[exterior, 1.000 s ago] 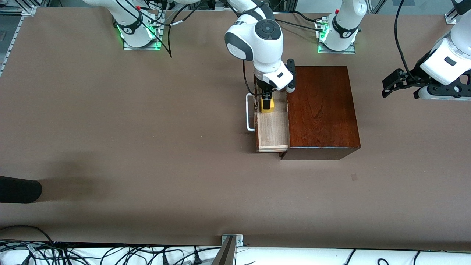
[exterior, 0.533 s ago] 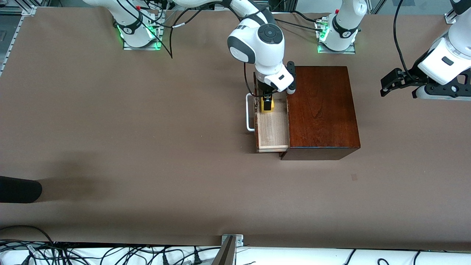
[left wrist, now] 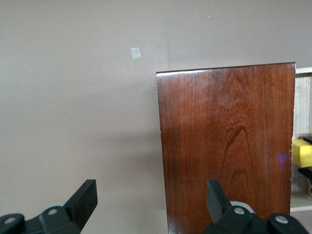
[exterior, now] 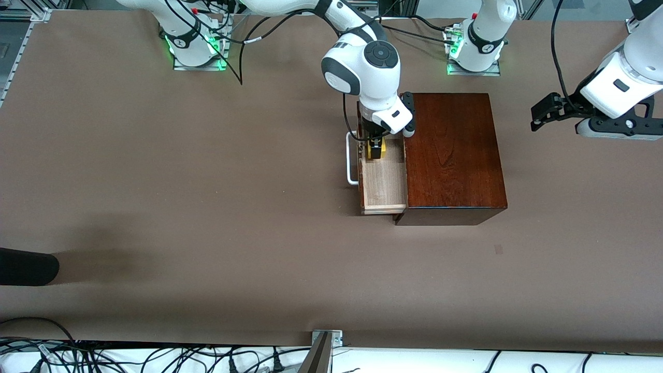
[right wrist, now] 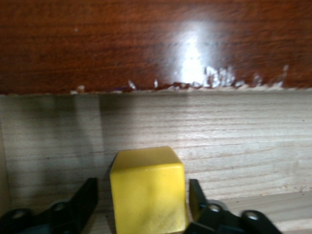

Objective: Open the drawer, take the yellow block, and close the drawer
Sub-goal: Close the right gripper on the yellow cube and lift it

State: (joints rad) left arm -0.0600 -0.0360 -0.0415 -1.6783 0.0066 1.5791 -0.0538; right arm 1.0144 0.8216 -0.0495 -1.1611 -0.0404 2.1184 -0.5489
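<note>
In the open drawer (exterior: pixel 382 181), your right gripper (exterior: pixel 376 146) brackets the yellow block (exterior: pixel 376 151), one finger (right wrist: pixel 200 202) touching, the other apart; left gripper (exterior: pixel 545 110) waits wide open, holding nothing.

The front view looks down from high across the table (exterior: pixel 207 207), facing both arm bases and taking in the whole surface. The left wrist view looks down from well above the wooden box (left wrist: pixel 226 146), near its edge toward the left arm's end. The right wrist view sits very close inside the open drawer (right wrist: pixel 219 136), facing the yellow block (right wrist: pixel 147 190). All three share the box, drawer and block.
</note>
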